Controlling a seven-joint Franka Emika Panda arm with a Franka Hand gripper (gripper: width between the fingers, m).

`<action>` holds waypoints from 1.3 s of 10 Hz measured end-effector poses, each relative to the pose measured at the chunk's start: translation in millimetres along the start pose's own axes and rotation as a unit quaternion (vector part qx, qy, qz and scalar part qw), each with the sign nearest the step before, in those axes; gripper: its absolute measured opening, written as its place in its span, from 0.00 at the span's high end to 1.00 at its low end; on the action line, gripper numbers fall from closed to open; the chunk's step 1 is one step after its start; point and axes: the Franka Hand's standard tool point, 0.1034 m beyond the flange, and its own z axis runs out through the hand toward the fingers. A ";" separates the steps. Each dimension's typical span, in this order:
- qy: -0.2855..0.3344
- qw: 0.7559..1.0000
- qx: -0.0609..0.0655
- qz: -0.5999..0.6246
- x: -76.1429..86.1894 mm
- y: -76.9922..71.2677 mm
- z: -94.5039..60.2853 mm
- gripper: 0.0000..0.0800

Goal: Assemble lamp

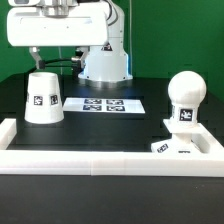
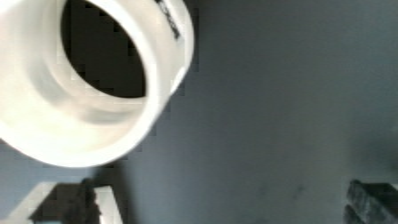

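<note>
The white cone shade (image 1: 42,97) stands on the black table at the exterior view's left, with a tag on its side. In the wrist view its open round rim (image 2: 80,110) fills one side. My gripper (image 1: 40,58) hangs just above the shade. It is open and empty (image 2: 217,205), with dark fingertips (image 2: 71,203) wide apart and bare table between them. The round bulb (image 1: 185,92) stands upright at the exterior view's right, on the low angular base (image 1: 170,145) as far as I can tell.
The marker board (image 1: 103,103) lies flat in the middle, behind the parts. A white wall (image 1: 100,160) runs along the front and both sides of the table. The robot's white pedestal (image 1: 103,65) stands at the back.
</note>
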 end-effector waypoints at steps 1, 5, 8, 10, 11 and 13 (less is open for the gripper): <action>0.003 1.000 -0.003 -0.002 -4.1 1.5 4.6 0.13; -0.006 1.000 -0.008 0.000 -20.5 6.2 26.2 0.13; -0.011 1.000 -0.008 -0.003 -20.6 4.6 31.4 0.16; -0.010 1.000 -0.009 -0.004 -19.4 4.9 31.3 0.38; -0.011 1.000 -0.009 -0.004 -20.0 5.1 32.3 0.38; -0.014 1.000 -0.009 -0.006 -21.3 5.0 34.9 0.80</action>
